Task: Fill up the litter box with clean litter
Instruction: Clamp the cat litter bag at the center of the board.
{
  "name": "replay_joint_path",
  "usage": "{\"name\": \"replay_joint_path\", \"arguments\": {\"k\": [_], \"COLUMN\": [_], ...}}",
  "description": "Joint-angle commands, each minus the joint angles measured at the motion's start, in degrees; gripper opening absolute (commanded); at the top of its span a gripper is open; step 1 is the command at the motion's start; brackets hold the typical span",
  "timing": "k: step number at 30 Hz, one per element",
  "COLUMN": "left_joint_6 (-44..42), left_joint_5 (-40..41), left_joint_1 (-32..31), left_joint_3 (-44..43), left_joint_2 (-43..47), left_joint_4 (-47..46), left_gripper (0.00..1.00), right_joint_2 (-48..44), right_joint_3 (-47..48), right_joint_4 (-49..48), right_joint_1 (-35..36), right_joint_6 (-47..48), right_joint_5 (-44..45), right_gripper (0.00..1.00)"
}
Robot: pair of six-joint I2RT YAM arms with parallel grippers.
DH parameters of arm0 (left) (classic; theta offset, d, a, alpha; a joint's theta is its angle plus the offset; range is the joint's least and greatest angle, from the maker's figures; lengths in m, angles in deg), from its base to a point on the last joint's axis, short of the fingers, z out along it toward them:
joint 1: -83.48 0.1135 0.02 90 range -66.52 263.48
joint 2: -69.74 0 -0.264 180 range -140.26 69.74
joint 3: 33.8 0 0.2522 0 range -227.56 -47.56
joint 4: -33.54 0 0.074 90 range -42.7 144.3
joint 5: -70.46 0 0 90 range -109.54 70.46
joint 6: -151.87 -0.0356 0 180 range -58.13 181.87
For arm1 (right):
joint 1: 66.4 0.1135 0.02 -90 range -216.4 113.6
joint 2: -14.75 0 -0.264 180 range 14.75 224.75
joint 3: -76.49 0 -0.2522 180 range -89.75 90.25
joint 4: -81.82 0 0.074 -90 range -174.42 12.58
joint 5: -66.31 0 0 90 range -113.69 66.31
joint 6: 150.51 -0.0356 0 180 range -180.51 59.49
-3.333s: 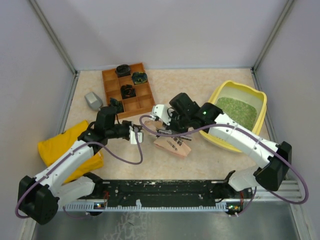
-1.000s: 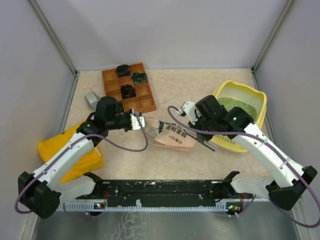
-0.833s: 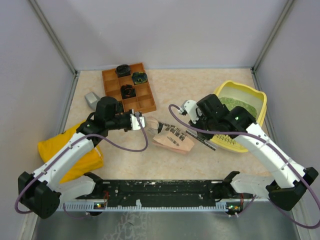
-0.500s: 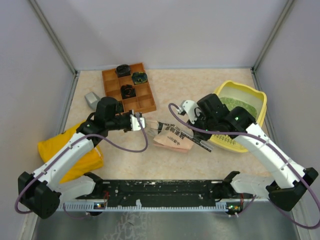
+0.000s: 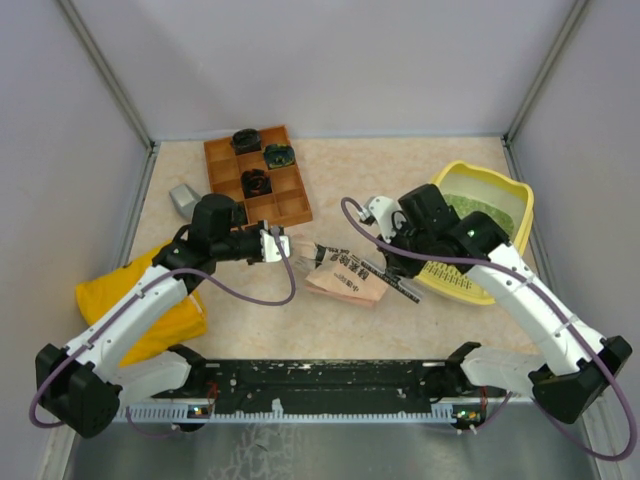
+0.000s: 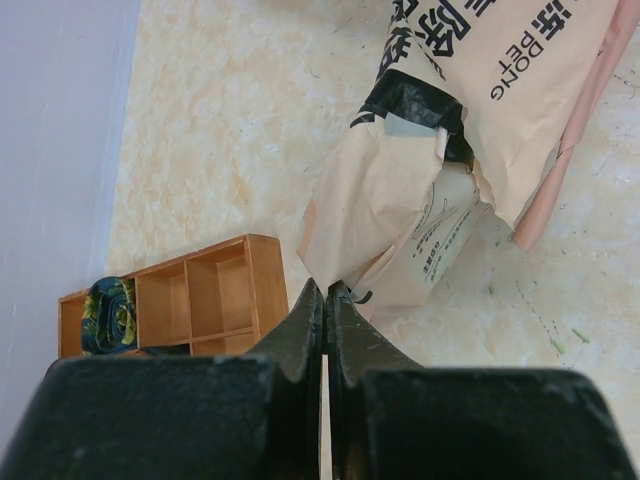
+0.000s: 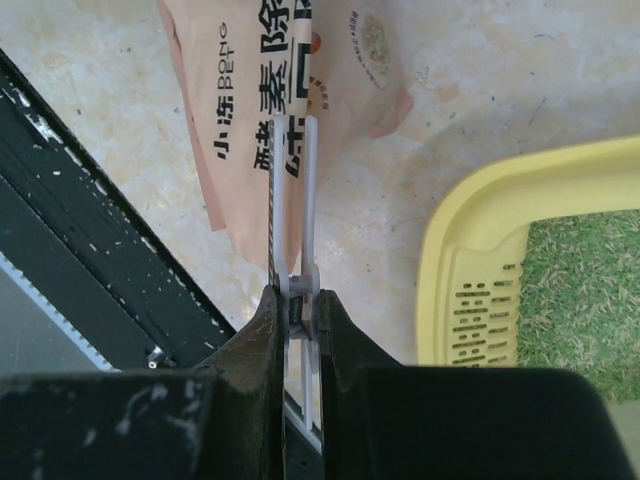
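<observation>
Top external view: table (image 5: 380, 170) with grey walls, both arms reaching toward its middle.
Litter box (image 5: 443, 285): yellow, at 3 o'clock on the table and close to the right wall. Near-left corner just beside the right wrist.
Litter (image 5: 478, 208): green grains lying inside the box, over its floor. Also at 4 o'clock in the right wrist view, behind the box's slotted wall.
Pouch (image 5: 347, 281): pink and printed, lying at the table's middle between the two grippers. Crumpled end turned toward 10 o'clock.
Left gripper (image 5: 292, 248): fingers pressed together, pinching the crumpled edge of the pouch. Pointing toward 3 o'clock in the top view.
Right gripper (image 5: 398, 280): closed on a thin grey clip (image 7: 296, 190), gripped near its middle. Poised just at the box's near-left corner.
Clip: two slim bars side by side, reaching from the fingers out over the pouch's printed face. Touching the pouch or not: cannot tell.
Tray (image 5: 288, 203): brown wood with compartments, at 11 o'clock on the table. Dark items in four compartments, too small to make out.
Grey block (image 5: 184, 197): just beside the tray, on its 9 o'clock side.
Cloth (image 5: 108, 296): yellow, at 8 o'clock on the table, partly under the left arm.
</observation>
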Motion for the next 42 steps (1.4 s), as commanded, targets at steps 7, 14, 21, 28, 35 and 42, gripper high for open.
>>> {"name": "replay_joint_path", "arguments": {"k": [7,14,21,28,35,42], "left_joint_6": [-1.5,-1.6,-2.3,-2.6,-1.9,-2.5], "left_joint_5": [-2.5,-2.5,-3.6,-4.3,-6.3,-7.5], "left_joint_1": [-0.3,-0.3,-0.3,-0.3,-0.2,-0.2], "left_joint_3": [-3.0,-3.3,-1.9,-1.9,-0.9,-0.6], "left_joint_2": [2.9,2.7,3.5,3.3,4.0,4.5], "left_joint_4": [-6.9,-6.7,-7.3,-7.1,-7.8,-8.2], "left_gripper": [0.0,0.0,0.0,0.0,0.0,0.0], "right_joint_2": [0.5,2.1,6.0,7.3,6.6,3.6], "right_joint_3": [-3.1,-2.7,-1.1,-1.0,-5.0,-9.4], "right_joint_4": [-4.2,-4.9,-7.6,-10.8,-16.2,-23.2], "right_joint_1": [-0.4,-0.4,-0.4,-0.4,-0.4,-1.4], "right_joint_6": [-1.3,-0.5,0.3,1.0,0.8,2.6], "right_joint_5": [-3.2,-5.5,-9.1,-10.5,-10.9,-16.2], "right_gripper": [0.0,0.0,0.0,0.0,0.0,0.0]}}
